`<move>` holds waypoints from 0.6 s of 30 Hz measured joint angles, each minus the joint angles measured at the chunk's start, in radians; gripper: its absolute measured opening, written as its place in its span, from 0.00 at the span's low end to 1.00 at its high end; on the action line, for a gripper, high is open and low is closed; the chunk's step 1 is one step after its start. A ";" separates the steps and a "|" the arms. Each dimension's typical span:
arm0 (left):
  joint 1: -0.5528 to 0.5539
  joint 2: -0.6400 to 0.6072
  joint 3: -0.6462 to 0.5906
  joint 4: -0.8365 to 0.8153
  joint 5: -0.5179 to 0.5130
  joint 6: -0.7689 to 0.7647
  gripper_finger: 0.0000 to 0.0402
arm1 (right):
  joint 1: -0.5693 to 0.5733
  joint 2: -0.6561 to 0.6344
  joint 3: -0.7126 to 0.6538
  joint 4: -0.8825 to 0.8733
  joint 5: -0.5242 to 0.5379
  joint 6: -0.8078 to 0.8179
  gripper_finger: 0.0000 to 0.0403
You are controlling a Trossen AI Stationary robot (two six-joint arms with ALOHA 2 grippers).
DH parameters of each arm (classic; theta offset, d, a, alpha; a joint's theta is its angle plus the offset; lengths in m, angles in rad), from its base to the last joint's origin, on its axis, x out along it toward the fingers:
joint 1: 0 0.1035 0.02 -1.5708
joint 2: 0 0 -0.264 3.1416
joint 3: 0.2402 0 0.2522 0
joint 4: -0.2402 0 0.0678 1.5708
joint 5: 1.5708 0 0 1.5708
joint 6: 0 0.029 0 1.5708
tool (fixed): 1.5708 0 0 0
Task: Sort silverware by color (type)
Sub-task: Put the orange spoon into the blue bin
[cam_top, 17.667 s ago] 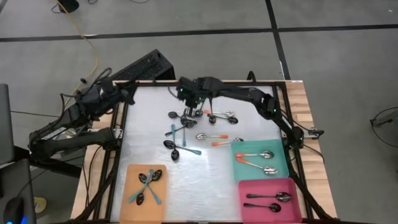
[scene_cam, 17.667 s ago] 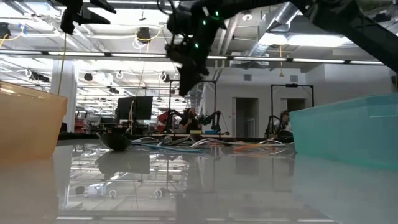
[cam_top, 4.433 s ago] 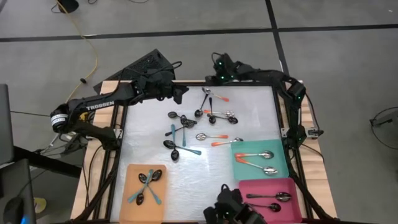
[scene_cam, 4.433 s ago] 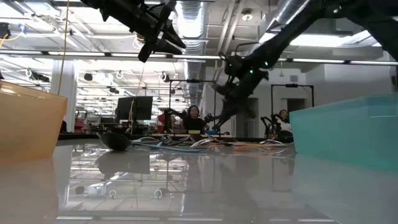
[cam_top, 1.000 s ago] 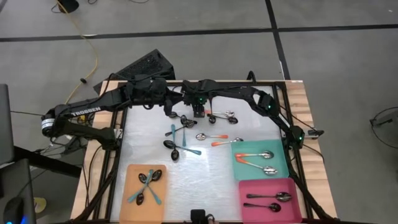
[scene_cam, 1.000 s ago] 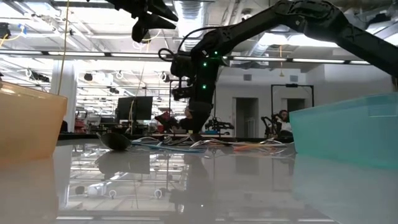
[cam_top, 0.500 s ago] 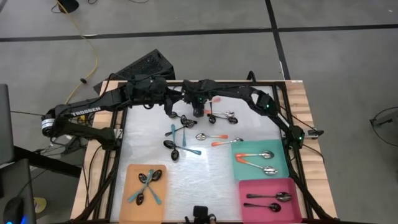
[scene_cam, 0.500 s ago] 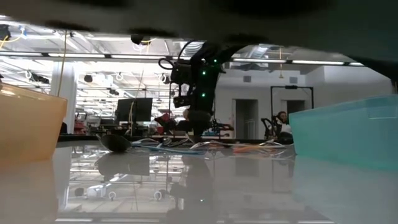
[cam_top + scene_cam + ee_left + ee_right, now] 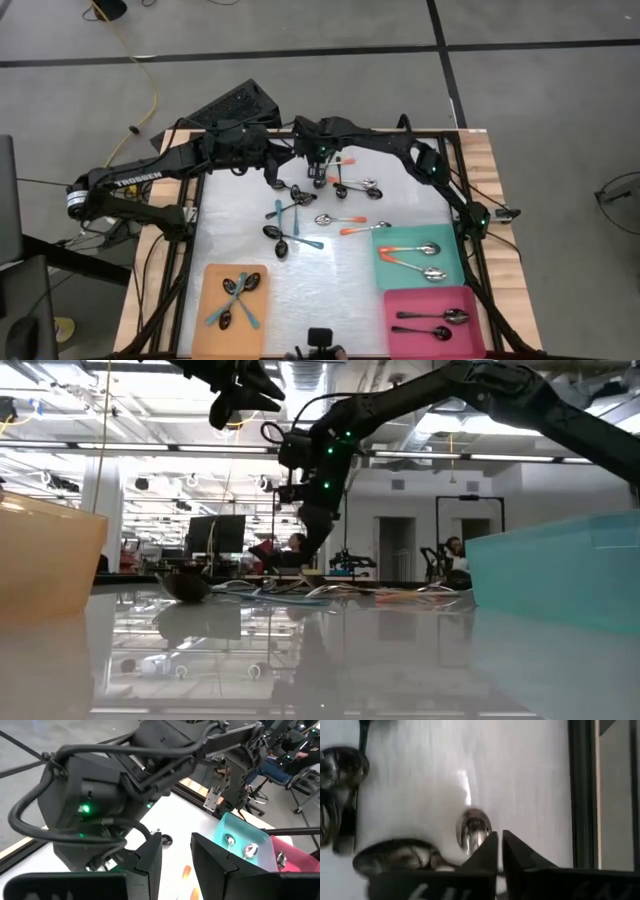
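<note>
High view shows you seven spoons trayed, about ten loose spoons (image 9: pixel 300 215) left; right gripper (image 9: pixel 318 172) jaws nearly shut and empty above the spoons, left jaws narrowly parted.

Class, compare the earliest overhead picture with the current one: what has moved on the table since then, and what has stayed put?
The left gripper has swung in from the table's left edge to the loose spoon pile, meeting the right gripper there. An orange-handled spoon now lies near the far edge. The spoons in the orange tray, teal tray and pink tray are unchanged.
</note>
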 joint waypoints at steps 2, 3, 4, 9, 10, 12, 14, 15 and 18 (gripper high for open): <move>0.000 0.000 0.000 -0.002 0.001 0.000 0.22 | -0.013 0.000 0.014 -0.062 0.000 -0.024 0.14; -0.001 0.000 0.000 -0.008 0.002 0.000 0.22 | -0.022 0.000 0.014 -0.092 -0.001 -0.036 0.17; -0.002 0.000 0.000 -0.016 0.002 0.000 0.22 | -0.032 0.000 0.014 -0.117 -0.003 -0.047 0.20; -0.002 0.000 0.000 -0.052 0.001 0.026 0.22 | -0.095 0.001 -0.002 -0.186 -0.092 -0.051 0.40; -0.002 0.000 0.000 -0.060 0.001 0.027 0.22 | -0.107 0.000 -0.014 -0.186 -0.119 -0.041 0.44; -0.002 0.000 0.000 -0.064 0.001 0.027 0.22 | -0.126 0.001 -0.041 -0.193 -0.134 -0.025 0.51; -0.003 0.000 0.000 -0.062 0.002 0.033 0.22 | -0.135 0.002 -0.076 -0.180 -0.132 -0.022 0.56; -0.003 0.000 0.000 -0.061 0.002 0.035 0.22 | -0.134 0.001 -0.100 -0.157 -0.131 -0.024 0.58; -0.002 0.000 0.000 -0.056 0.000 0.049 0.22 | -0.121 0.008 -0.136 -0.116 -0.135 -0.038 0.60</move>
